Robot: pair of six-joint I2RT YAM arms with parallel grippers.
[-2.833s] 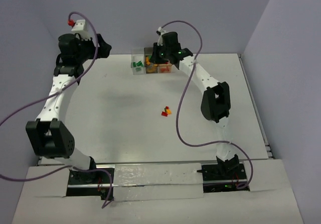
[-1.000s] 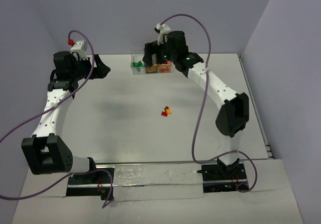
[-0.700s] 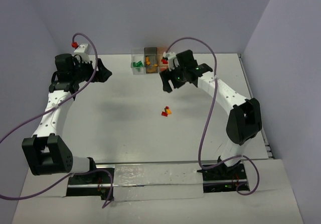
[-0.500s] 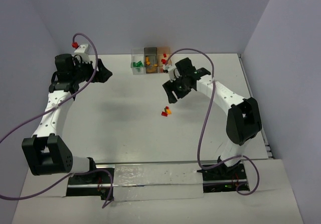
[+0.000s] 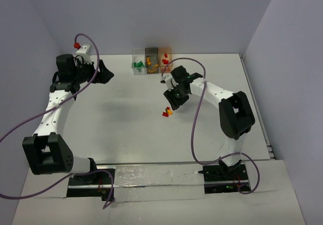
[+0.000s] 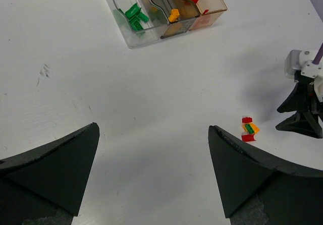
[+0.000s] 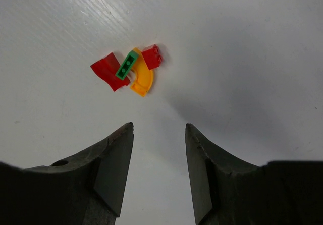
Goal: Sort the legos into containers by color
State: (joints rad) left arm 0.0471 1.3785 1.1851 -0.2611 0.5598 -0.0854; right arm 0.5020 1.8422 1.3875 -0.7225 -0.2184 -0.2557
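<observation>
A small heap of legos lies on the white table: two red bricks, a green one and a curved orange one, all touching. It also shows in the top view and the left wrist view. My right gripper is open and empty, just short of the heap. My left gripper is open and empty, far left of the heap. The clear container holds green legos, the dark grey one orange, the orange-tinted one red.
The three containers stand in a row at the back wall. The right arm's purple cable loops over the table's right half. Walls close in the table on the left, back and right.
</observation>
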